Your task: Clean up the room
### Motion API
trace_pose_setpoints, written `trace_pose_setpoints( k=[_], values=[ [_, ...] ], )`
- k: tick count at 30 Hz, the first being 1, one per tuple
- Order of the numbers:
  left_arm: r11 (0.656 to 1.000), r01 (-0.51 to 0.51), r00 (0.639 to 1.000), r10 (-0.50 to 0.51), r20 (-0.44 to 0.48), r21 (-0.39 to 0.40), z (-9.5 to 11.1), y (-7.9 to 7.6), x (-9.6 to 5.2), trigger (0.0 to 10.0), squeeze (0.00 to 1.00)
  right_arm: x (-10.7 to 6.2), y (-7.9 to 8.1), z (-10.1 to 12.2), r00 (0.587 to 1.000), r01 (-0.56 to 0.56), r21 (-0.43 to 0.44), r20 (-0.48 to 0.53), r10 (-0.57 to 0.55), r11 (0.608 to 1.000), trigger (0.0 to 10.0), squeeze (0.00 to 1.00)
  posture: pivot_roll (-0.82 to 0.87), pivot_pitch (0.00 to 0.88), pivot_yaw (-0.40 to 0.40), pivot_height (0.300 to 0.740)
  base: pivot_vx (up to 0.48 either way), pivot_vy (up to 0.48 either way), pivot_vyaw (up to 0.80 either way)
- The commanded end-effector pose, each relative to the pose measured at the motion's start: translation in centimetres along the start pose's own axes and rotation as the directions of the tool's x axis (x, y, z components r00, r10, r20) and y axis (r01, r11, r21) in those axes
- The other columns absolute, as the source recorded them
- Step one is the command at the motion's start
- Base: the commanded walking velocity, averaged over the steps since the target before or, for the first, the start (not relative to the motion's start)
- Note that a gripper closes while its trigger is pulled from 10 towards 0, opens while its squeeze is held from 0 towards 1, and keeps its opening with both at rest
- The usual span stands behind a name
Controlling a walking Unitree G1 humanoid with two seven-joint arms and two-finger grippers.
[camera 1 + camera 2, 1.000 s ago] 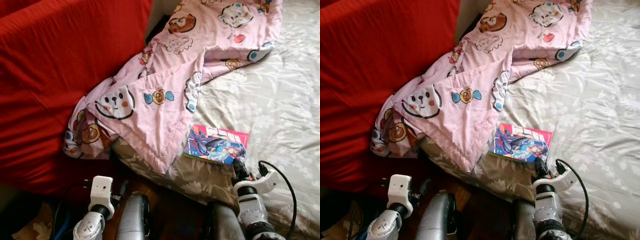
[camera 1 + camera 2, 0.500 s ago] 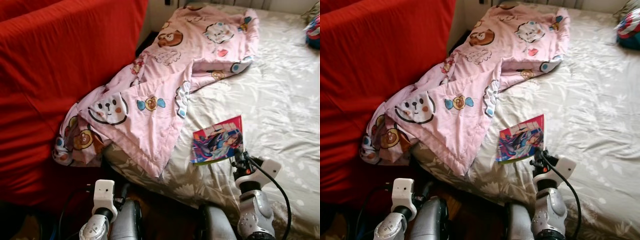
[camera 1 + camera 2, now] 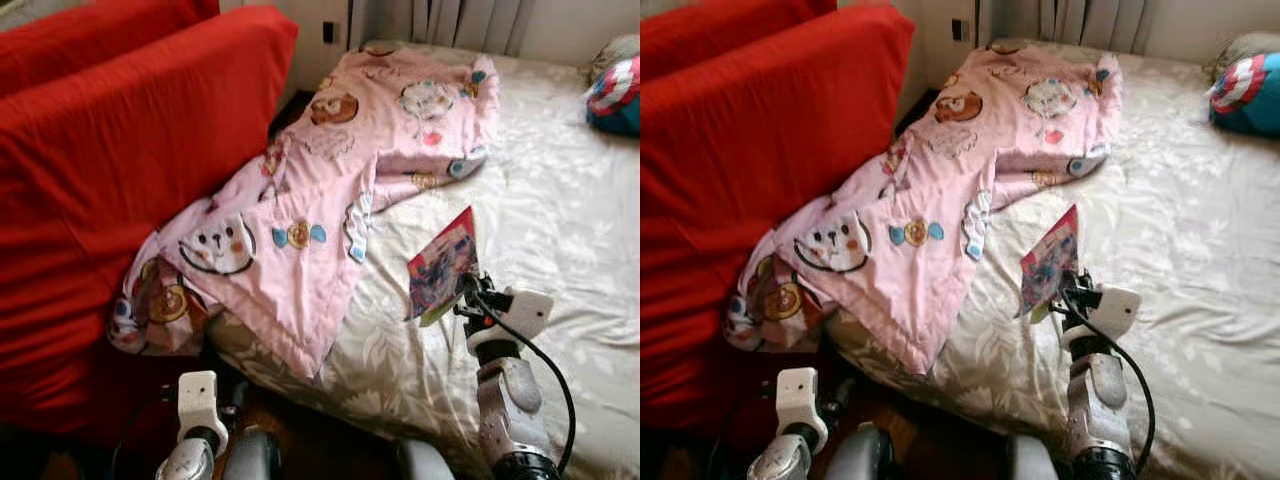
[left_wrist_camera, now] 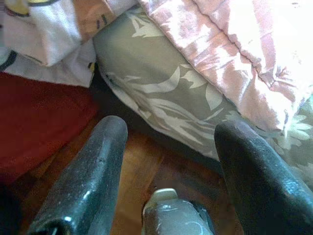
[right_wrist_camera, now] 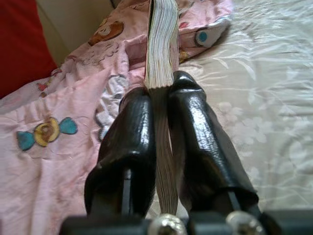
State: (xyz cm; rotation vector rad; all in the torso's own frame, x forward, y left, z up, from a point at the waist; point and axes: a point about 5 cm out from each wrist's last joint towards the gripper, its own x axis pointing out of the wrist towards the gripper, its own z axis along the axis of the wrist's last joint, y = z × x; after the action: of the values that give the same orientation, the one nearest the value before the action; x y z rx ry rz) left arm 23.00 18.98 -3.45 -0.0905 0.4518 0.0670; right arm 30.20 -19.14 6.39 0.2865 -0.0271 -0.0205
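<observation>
A thin book (image 3: 441, 267) is pinched between the 2 fingers of the right gripper (image 5: 159, 122), held tilted above the bed (image 3: 560, 250), right of the pink blanket (image 3: 330, 190). The left gripper (image 4: 168, 171) is spread wide near the floor (image 4: 142, 161), beside the red sofa (image 3: 110, 160).

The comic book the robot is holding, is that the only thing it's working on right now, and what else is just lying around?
In hand:
- comic book, clamped edge-on in the right gripper, lifted above the bed

Just lying about:
- pink cartoon blanket, draped over the bed's edge
- shield-pattern cushion
- red sofa
- left gripper, open, idle
</observation>
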Motion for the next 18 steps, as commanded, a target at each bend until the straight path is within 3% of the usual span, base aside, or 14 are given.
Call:
trace_pose_setpoints(
  k=[1,6,10,18],
  values=[
    [0.999,-0.030,0.998,0.029,-0.057,-0.014,-1.4,0.8,-0.6,10.0,0.00,0.1,0.4,0.6,0.999,-0.038,-0.038,0.012,0.039,0.999,10.0,0.00,-0.05,0.100,0.006,0.740,0.000,0.000,0.00],
    [0.994,-0.080,0.986,0.067,-0.153,-0.079,-3.1,1.4,-1.2,10.0,0.00,-0.1,1.0,-0.6,0.998,-0.053,-0.047,-0.047,0.051,0.997,10.0,0.00,-0.06,0.095,-0.002,0.740,0.000,0.000,0.00],
    [0.994,-0.086,0.975,0.069,-0.213,-0.072,-4.3,1.4,-1.7,10.0,0.00,-0.3,1.5,-1.1,0.997,-0.061,-0.044,-0.058,0.058,0.997,10.0,0.00,-0.06,0.091,-0.007,0.740,0.000,0.000,0.00],
    [0.993,-0.094,0.968,0.075,-0.239,-0.069,-4.7,1.4,-1.8,10.0,0.00,-0.3,1.2,-1.4,0.996,-0.007,-0.048,-0.089,0.003,0.999,10.0,0.00,-0.06,0.097,-0.009,0.740,0.000,0.000,-0.06]
  ],
)
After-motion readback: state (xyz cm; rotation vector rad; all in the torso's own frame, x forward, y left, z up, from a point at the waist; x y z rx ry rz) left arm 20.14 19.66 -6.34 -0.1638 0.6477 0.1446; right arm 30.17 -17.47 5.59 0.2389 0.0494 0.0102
